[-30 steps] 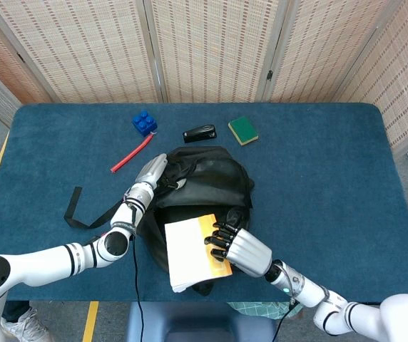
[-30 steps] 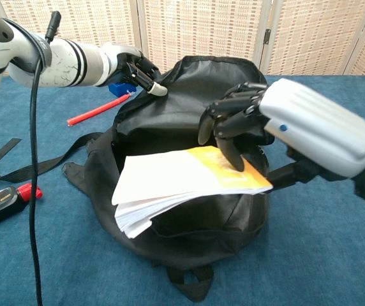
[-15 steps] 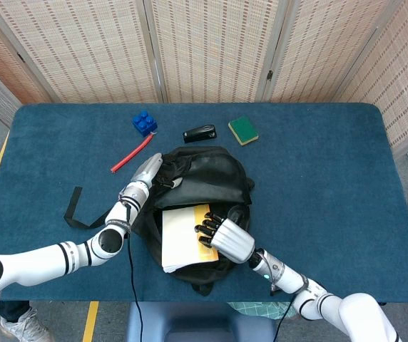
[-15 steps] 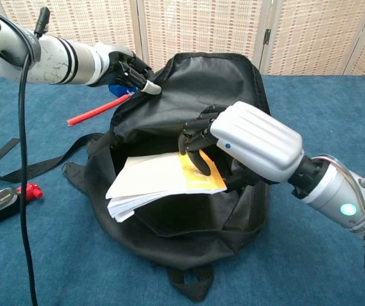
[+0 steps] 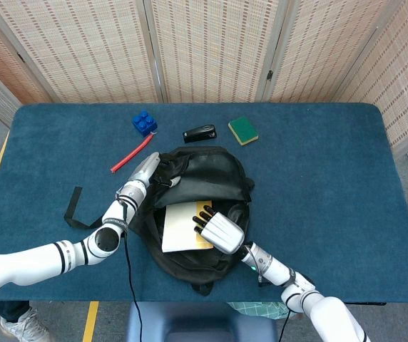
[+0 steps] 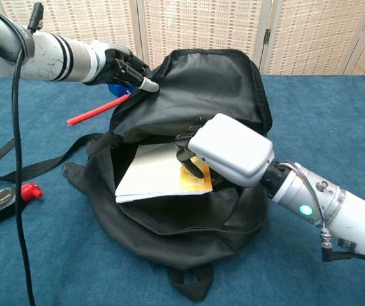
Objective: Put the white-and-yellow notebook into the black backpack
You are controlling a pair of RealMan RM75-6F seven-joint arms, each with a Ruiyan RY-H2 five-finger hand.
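Notebook point(image 6: 159, 172) sits halfway inside the black backpack point(image 6: 195, 83), grasped by the right hand point(image 6: 224, 152) as the left hand point(image 6: 124, 67) pinches the flap open; a slipped flap could block entry.

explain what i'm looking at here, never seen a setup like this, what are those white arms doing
It is a two-armed robot with human-like hands, steered remotely by a person. One picture looks down from its head, the other forward from its chest. On the blue table lies an open black backpack. The left hand grips the bag's upper flap, holding the mouth open. The right hand holds a white-and-yellow notebook, which is partway inside the opening. Behind the bag sit a blue block, a red stick, a black stapler and a green sponge.
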